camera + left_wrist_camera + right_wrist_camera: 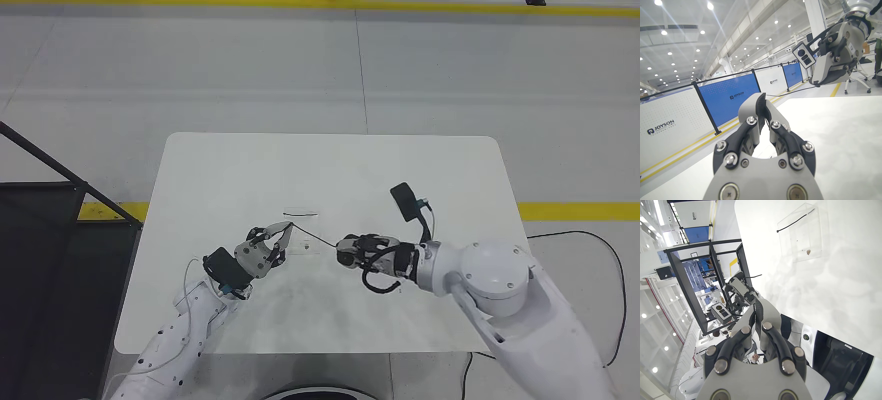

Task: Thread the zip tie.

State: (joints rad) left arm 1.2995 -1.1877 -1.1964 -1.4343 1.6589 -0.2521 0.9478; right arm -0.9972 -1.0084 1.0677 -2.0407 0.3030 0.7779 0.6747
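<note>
White table spans the top view, the right arm slanting in from lower right, the left arm from lower left, wrists facing. Above a clear box, right gripper and left gripper each clench an end of the black zip tie, stretched left-to-right at frame centre, sloping slightly down toward the right.
</note>
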